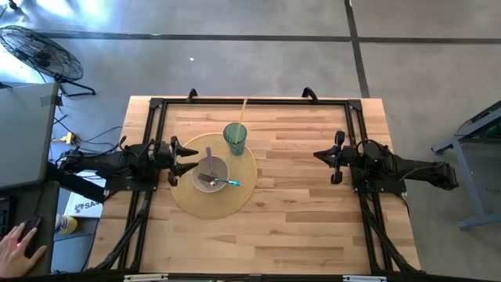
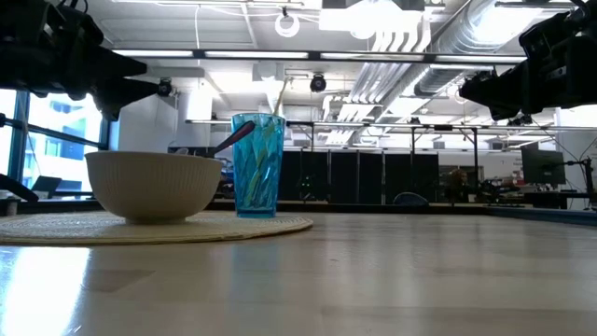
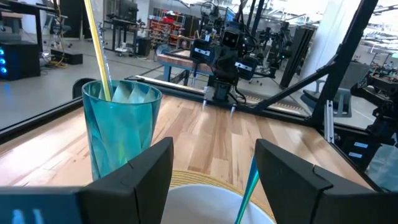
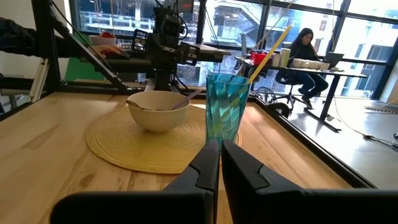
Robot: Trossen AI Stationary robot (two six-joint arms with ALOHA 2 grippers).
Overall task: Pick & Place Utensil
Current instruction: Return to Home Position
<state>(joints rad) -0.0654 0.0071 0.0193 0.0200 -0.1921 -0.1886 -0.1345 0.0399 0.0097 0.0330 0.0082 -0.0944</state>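
— Where was the cup (image 1: 235,135)?
— On the mat's (image 1: 235,200) rim, beside the bowl (image 1: 211,170). There the left gripper (image 1: 185,160) hung, fingers apart; the right gripper (image 1: 317,155), fingers together, was well apart over open table (image 1: 313,227).

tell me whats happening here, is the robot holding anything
Nothing is held right now. The left hand hovers open beside the white bowl, which sits on the yellow mat with a blue fork in it. The blue cup stands on the mat next to the bowl, with the yellow straw in it. The right hand is shut and empty, off on the right side.
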